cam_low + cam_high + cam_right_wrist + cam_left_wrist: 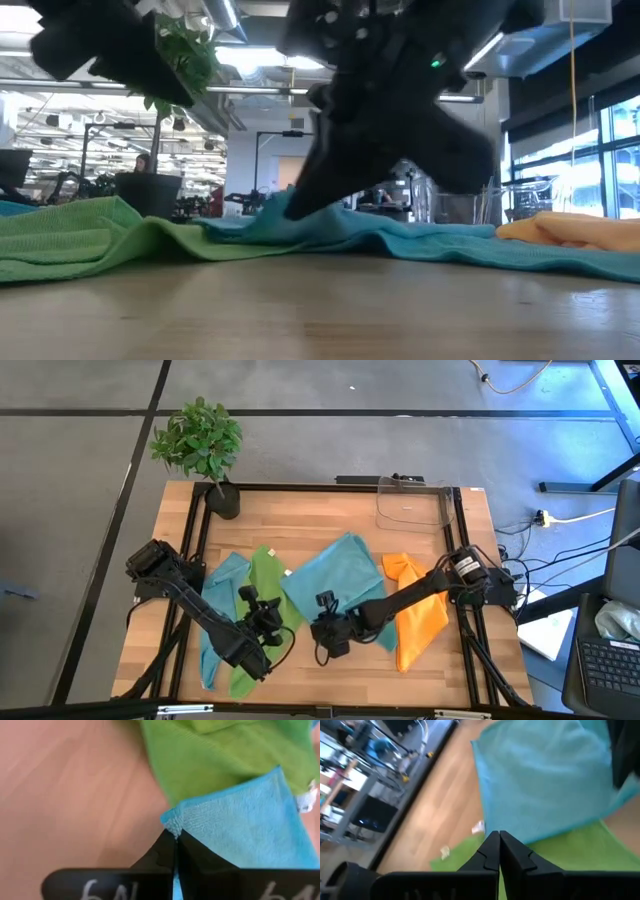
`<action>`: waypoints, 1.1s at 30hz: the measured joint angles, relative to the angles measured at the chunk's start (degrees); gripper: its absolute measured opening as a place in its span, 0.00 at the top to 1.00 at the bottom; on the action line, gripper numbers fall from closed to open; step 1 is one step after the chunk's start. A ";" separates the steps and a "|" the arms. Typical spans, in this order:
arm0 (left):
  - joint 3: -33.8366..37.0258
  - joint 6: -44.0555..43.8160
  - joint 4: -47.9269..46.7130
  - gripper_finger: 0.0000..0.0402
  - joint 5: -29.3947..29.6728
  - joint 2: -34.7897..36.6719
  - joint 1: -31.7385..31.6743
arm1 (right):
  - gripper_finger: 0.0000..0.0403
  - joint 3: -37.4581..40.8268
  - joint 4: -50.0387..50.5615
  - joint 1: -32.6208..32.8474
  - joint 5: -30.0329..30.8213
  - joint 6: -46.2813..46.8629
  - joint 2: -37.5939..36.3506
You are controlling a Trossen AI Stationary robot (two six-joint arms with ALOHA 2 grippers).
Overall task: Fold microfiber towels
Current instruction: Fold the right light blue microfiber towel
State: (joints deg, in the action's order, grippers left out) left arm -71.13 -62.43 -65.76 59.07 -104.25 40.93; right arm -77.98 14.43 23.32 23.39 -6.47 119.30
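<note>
A blue towel lies spread at the table's middle. Its left edge overlaps a lime green towel, which lies beside a light blue one. An orange towel lies to the right. My right gripper is at the blue towel's near left corner and is shut on it. My left gripper is shut with nothing between its fingers. It hangs over the green towel and points toward the blue towel. My right gripper pinches the blue towel's near left corner between its two fingertips. It slants down at it from the table's right side. In the low view that corner is raised a little off the table, while the rest of the towel lies flat.
A clear plastic bin stands at the far right of the table and a potted plant at the far left corner. Bare wood shows along the far side and at the near edge.
</note>
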 joint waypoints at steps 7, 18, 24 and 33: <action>0.02 6.21 2.75 1.00 -8.33 0.00 0.11 | 0.98 -0.17 9.62 2.22 -0.11 4.10 -0.04; 0.02 16.55 13.86 1.00 -13.45 0.00 0.22 | 0.99 -0.14 20.26 7.90 -2.96 11.02 -6.20; 0.04 31.04 28.81 1.00 -17.03 0.00 1.40 | 0.97 -0.17 20.16 9.71 -3.69 14.16 -11.31; 0.03 45.64 40.71 0.94 -18.16 0.00 1.38 | 0.98 -0.17 19.14 9.67 -1.45 17.23 -13.54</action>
State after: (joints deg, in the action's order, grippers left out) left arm -71.11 -16.80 -25.05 40.91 -104.25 42.31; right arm -78.15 33.58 32.99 21.93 10.76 105.75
